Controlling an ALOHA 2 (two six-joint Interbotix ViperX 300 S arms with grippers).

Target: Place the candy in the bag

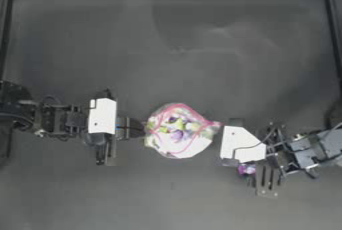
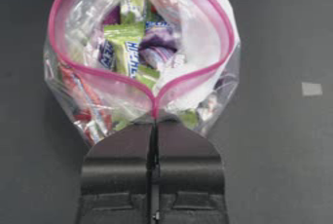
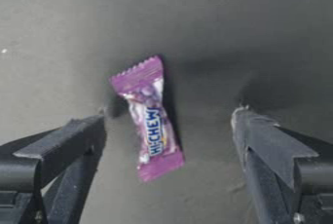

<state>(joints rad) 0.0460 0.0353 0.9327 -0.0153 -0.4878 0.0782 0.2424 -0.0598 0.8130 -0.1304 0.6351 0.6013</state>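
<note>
The clear bag (image 1: 179, 130) with a pink strip round its mouth lies at the table's middle, holding several coloured sweets. Its mouth gapes open in the left wrist view, bag (image 2: 139, 47). My left gripper (image 1: 135, 127) reaches in from the left and is shut on the corner of the bag's mouth where the pink strips meet, left gripper (image 2: 155, 121). The candy (image 1: 246, 169), in a magenta wrapper, lies flat on the table to the right of the bag. My right gripper (image 3: 168, 121) stands open over the candy (image 3: 148, 121), one jaw on each side and neither touching it.
The dark table (image 1: 171, 39) is bounded by a frame along its far and side edges. A small pale tape mark (image 2: 311, 88) sits on the surface beside the bag. The right arm's white wrist block (image 1: 240, 145) lies between the bag and the candy.
</note>
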